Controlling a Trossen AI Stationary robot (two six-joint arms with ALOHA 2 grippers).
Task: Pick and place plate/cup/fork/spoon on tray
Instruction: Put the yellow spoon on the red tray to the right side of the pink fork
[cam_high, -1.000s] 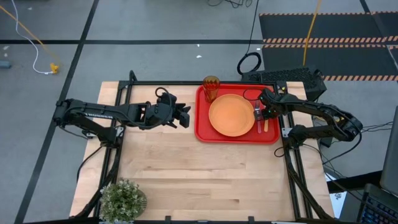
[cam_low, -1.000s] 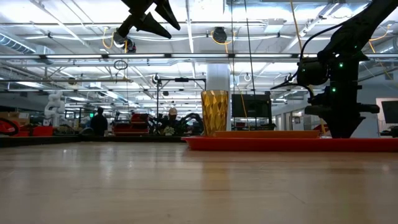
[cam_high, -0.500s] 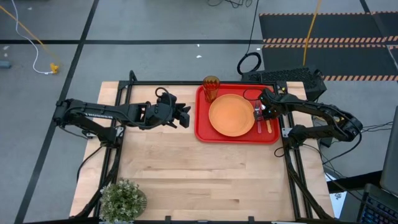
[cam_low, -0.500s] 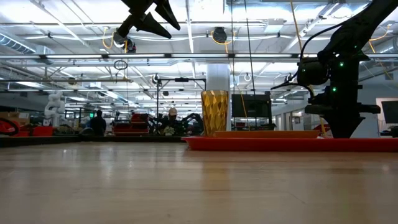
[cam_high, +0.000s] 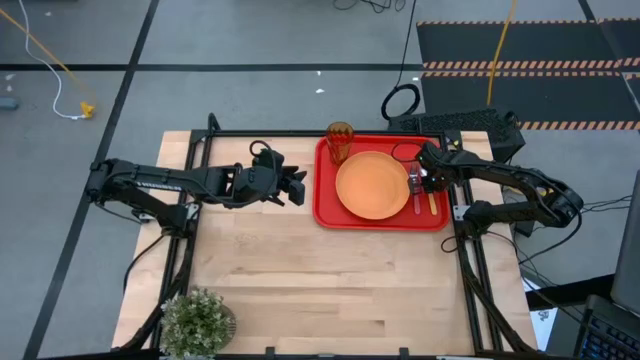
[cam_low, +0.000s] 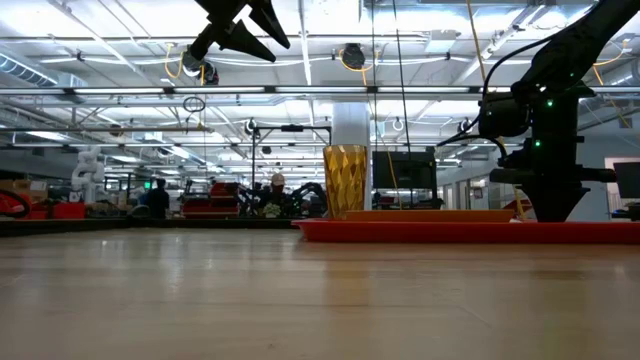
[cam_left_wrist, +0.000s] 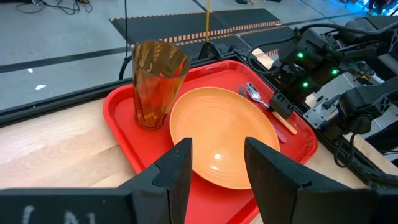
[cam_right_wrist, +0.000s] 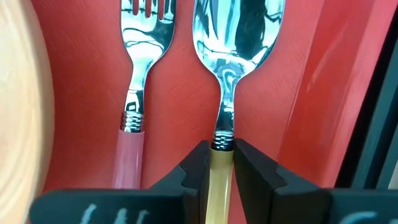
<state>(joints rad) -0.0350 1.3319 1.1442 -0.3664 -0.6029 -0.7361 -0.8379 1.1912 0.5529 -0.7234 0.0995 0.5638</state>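
Note:
The red tray (cam_high: 328, 205) lies at the table's far right. On it are the orange plate (cam_high: 372, 185), the amber cup (cam_high: 339, 142) upright at its far left corner, and the red-handled fork (cam_right_wrist: 144, 37) and the yellow-handled spoon (cam_right_wrist: 239, 31) side by side between plate and right rim. My right gripper (cam_right_wrist: 222, 163) points down over the spoon's handle and is shut on it. My left gripper (cam_left_wrist: 214, 171) hangs open high above the table, left of the tray, with nothing between its fingers. My right gripper pinches the spoon's yellow handle (cam_right_wrist: 222, 155) between its two fingers, just behind the metal neck. The fingers come from above, pointing down, and lie across the handle. The spoon lies flat on the tray's floor, parallel to the fork.
A potted plant (cam_high: 197, 320) stands at the table's near left corner. The tray's raised right rim (cam_right_wrist: 323, 93) runs close beside the spoon, and the plate's edge (cam_right_wrist: 18, 93) lies just beyond the fork. Bare wood spreads across the table's near half.

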